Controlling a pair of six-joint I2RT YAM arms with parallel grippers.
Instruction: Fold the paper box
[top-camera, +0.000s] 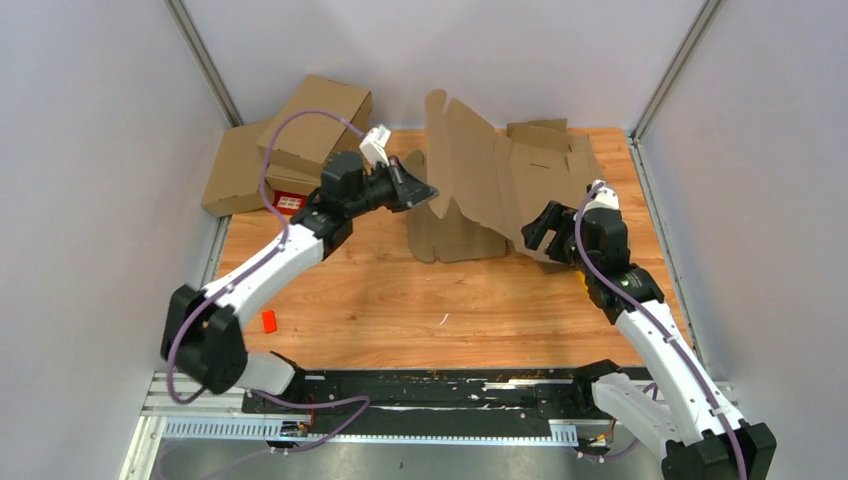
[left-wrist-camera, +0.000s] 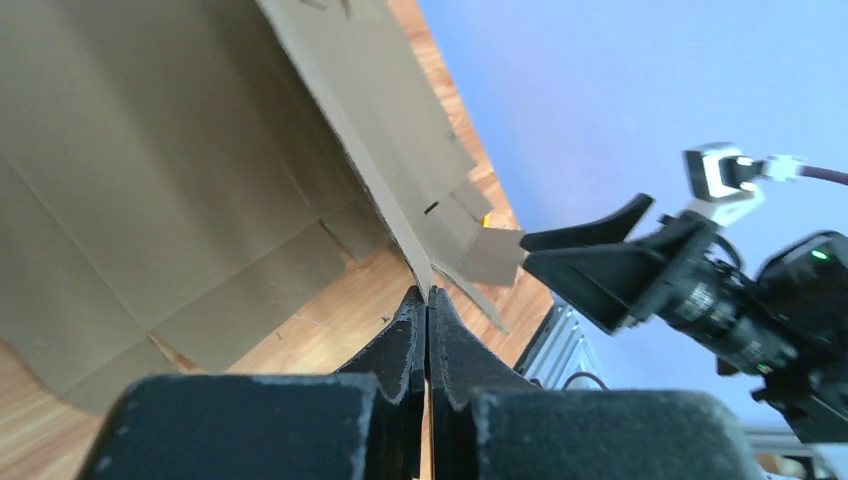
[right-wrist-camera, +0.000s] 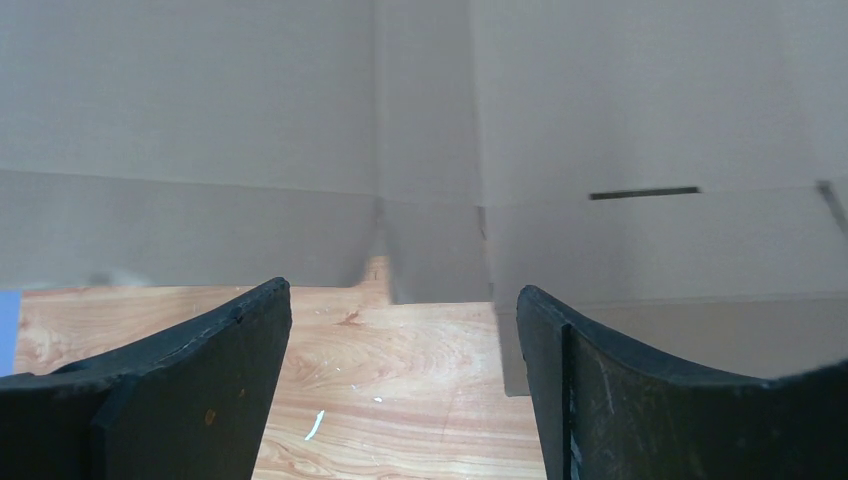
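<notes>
Black left fingers (left-wrist-camera: 427, 325) pressed flat together with no gap, tips right at the lower end of a raised edge of the paper box (top-camera: 500, 170); unclear whether any cardboard is caught between them. From the side, pointing in at the box's left side, level with its standing panel.

Black right fingers (right-wrist-camera: 240, 340) spread wide, nothing between them, aimed at the box's near right face and close to it; touching or not, cannot tell. A thin dark slot (right-wrist-camera: 645, 192) cut in that face, just right of the line between the two fingers.

Box itself plain brown corrugated cardboard, half unfolded, on the wooden tabletop (top-camera: 400, 300) between the two sets of fingers. One long panel tilted up, flaps sticking out at its top. A lower panel reaching down to the wood on the near left side.

Further out, left of the box and on the tabletop's back left corner: a stack of folded brown boxes (top-camera: 315, 115), with a red-and-white label (top-camera: 288, 202) low on its near side. Near left of the box, well apart from it: a small orange-red piece (top-camera: 268, 321) lying on the wood. On the box's near side, beyond open wood: a black rail (top-camera: 430, 385) between both arm bases.
</notes>
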